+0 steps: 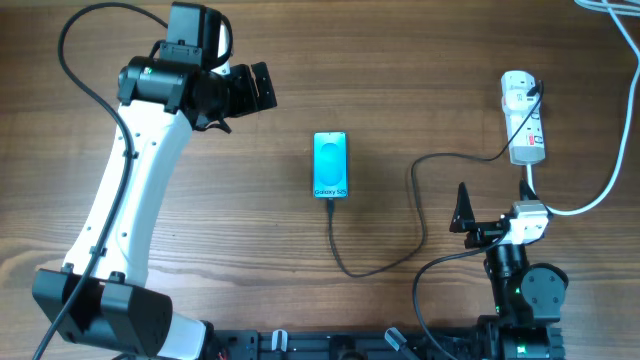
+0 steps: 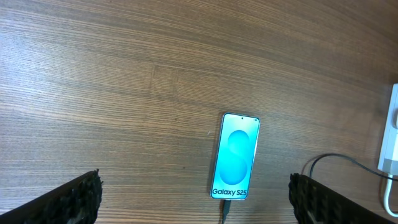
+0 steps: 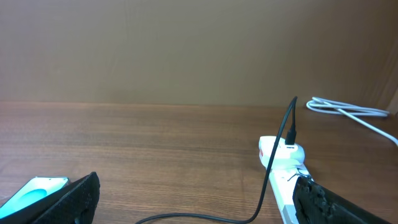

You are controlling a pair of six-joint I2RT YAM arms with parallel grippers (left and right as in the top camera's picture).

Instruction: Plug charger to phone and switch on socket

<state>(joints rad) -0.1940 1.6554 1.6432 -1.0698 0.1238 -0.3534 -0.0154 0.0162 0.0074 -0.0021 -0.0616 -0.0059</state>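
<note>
1. Ridged black fingers (image 2: 68, 199) fill both bottom corners of the left wrist view. My left gripper (image 2: 194, 185) is spread wide, holds nothing and hangs above the table.
2. Just beyond it lies the phone (image 2: 235, 158), flat and face up. The cyan screen is lit and reads "Galaxy S25" at the end nearer me.
3. My right gripper (image 3: 196, 190) is also wide apart and empty, well above the table. The socket (image 3: 281, 158) is near, ahead and to its right.
4. The charger (image 2: 225, 210) meets the phone's near end with its small dark tip. Its thin black cable loops across the table and rises to a plug seated in the socket.
5. The plugging step looks done to me, though the tip sits at the frame edge and I cannot confirm it is fully home. That leaves switching on the socket as the step in hand.
6. My right gripper is the closer one for the next move. It needs one fingertip lowered onto the spot where the socket switches on, which is too small here to read as on or off. The push should be straight down, since the light strip may slide and the charger cable lies close by.
7. The table (image 1: 400, 60) is brown wood grain. A thick white cord (image 1: 600, 190) curves away from the socket.
8. Behind the table is a plain tan backdrop. I cannot tell whether it is a wall or a board.
</note>
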